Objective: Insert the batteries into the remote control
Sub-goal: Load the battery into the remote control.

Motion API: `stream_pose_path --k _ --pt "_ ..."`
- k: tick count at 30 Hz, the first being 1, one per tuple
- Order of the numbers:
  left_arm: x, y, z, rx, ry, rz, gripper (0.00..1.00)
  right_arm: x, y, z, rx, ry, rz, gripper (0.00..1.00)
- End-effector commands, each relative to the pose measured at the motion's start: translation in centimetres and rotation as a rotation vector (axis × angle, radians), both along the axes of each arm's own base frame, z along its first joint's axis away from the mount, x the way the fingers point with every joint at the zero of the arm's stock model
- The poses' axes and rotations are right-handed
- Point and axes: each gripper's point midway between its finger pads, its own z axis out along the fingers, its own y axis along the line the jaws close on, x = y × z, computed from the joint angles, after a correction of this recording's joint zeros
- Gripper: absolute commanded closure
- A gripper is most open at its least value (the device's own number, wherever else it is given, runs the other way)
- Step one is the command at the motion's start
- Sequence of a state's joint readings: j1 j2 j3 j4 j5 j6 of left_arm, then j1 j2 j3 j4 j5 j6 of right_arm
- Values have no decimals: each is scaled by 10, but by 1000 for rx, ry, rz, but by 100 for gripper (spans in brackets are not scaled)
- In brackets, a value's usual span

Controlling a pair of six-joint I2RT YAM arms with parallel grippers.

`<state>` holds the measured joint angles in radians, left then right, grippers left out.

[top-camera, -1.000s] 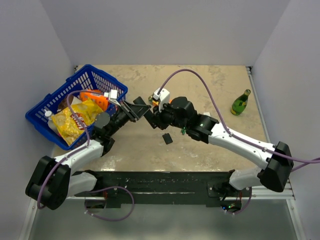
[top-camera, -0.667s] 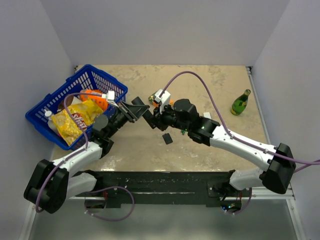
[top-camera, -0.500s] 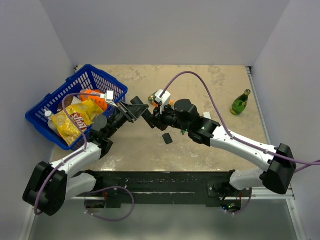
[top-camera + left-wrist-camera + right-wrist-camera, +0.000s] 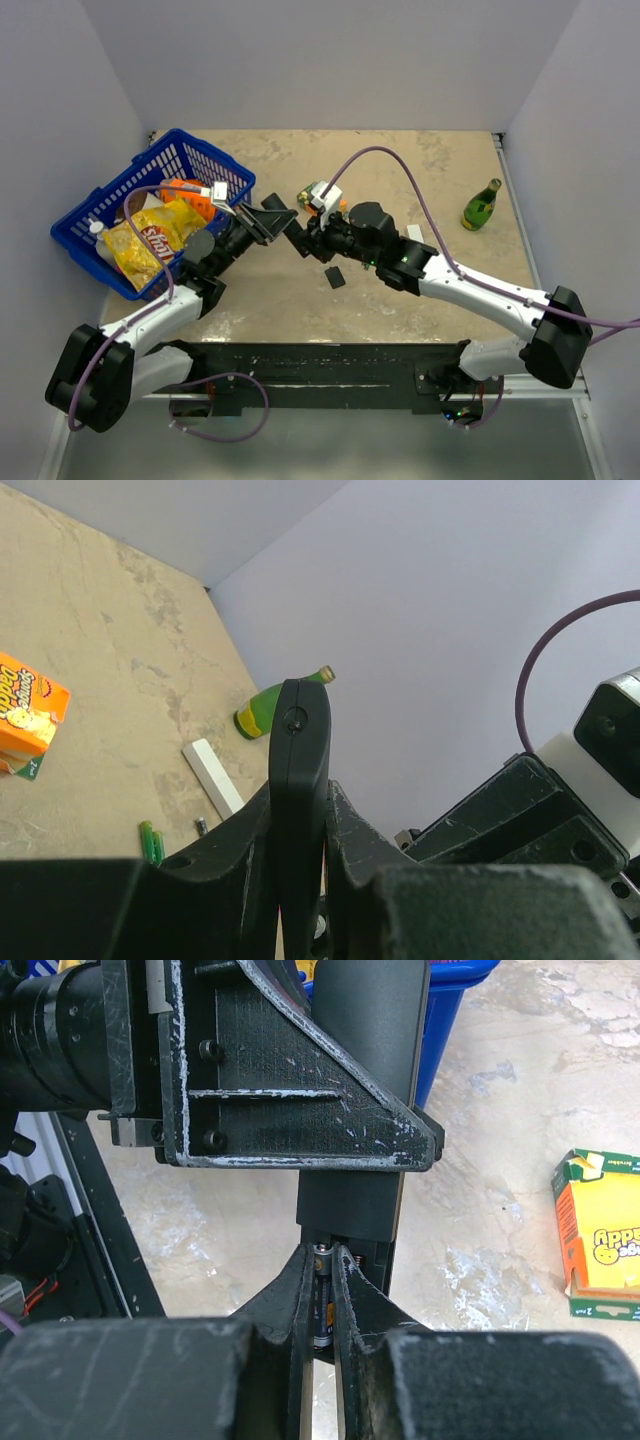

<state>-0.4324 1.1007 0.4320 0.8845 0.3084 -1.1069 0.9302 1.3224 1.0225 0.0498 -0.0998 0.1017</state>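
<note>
- Basket (image 4: 100, 215), blue plastic, sits at the table's L edge close to the L wall. It holds a yellow chip bag (image 4: 150, 240) and other packs.
- L gripper (image 4: 272, 222) is raised just R of the basket rim, with little room betw. the two. It's clamped on the remote control (image 4: 292, 235). In the L wrist view the remote stands edge-on betw. the fingers (image 4: 345, 830).
- R gripper (image 4: 308, 238) faces it nose to nose at mid-table. Its jaws are pinched narrow on one battery (image 4: 322, 1305), which stands upright with its top end at the remote's open compartment. Can't tell if it touches the remote.
- Small black cover (image 4: 335, 277) lies flat on the table below the two grippers, apart from both.
- Orange box (image 4: 600, 1250) lies just behind the grippers and is mostly hidden in the top view.
- White bar (image 4: 212, 778) and green batteries (image 4: 151, 842) lie near each other on the table. They show in the L wrist view.
- Purple cable (image 4: 390, 155) arcs over the R wrist.
- Green glass bottle (image 4: 481, 205) stands upright near the R edge, well apart from the arms.
- Open room: the far strip of tabletop behind the grippers, and the near strip betw. cover and arm bases.
- Tabletop (image 4: 420, 160) is beige and mottled, with pale grey walls on three sides.
</note>
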Motion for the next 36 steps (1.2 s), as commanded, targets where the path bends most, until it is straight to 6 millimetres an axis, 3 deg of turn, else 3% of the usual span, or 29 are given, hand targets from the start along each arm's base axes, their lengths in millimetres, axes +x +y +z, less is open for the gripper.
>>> stream_pose_path --k 1,10,24,29,36 --pt "-26 8 88 -158 -260 -26 100 -9 -10 -61 -134 117 -15 100" --pt "-25 7 76 -136 -243 -26 100 -6 -10 -56 -93 142 -60 76" --pt "-10 7 21 -41 -128 26 100 5 -16 -28 -67 108 -130 53" --pt "-7 6 15 -29 -120 26 100 4 -15 -22 -65 104 -122 50" --pt "-8 4 8 -8 -118 15 100 0 -21 17 0 64 -120 40"
